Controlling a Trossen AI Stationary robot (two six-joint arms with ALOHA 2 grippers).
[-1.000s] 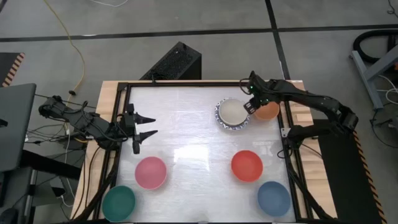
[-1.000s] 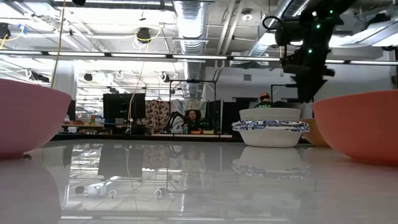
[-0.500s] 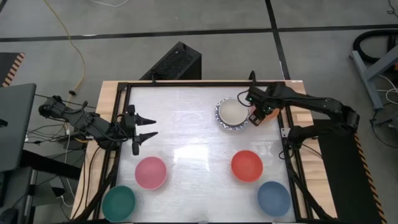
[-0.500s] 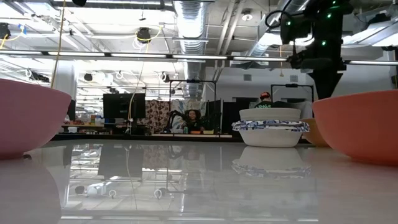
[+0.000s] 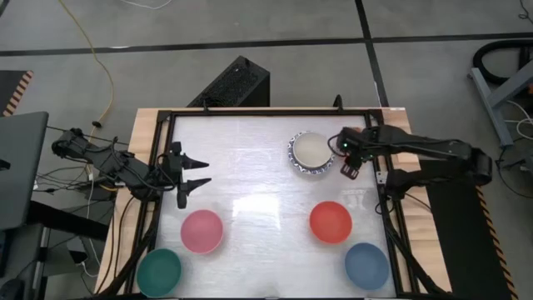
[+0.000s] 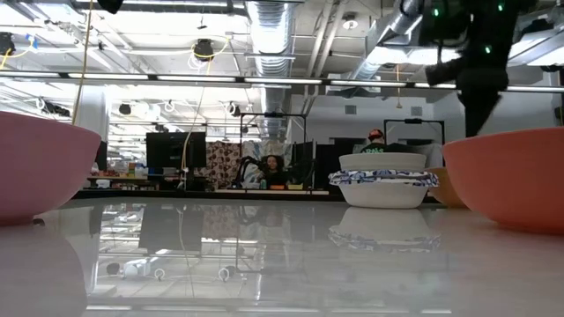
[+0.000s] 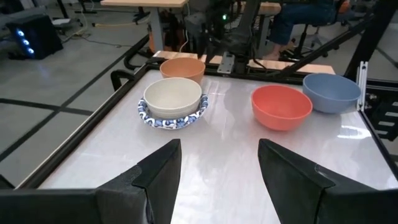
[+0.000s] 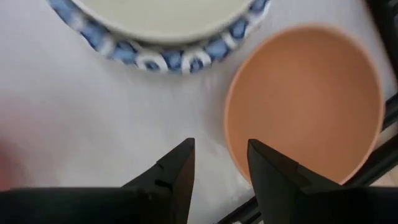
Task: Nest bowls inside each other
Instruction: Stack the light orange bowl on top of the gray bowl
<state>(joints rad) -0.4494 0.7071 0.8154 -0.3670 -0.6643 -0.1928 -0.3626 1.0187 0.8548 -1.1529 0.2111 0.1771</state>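
Bowls: orange bowl [image 8: 305,102] sits just beside the blue-rimmed stack [image 5: 311,153], under the right gripper [image 5: 348,161], jaws parted, empty.

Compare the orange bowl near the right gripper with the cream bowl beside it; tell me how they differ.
The orange bowl is plain orange; the cream bowl is pale cream. The orange bowl stands alone on the table, while the cream bowl sits nested inside a blue-patterned bowl. The open right gripper hovers over the orange bowl's rim, not over the cream bowl. Both are upright, round and empty.
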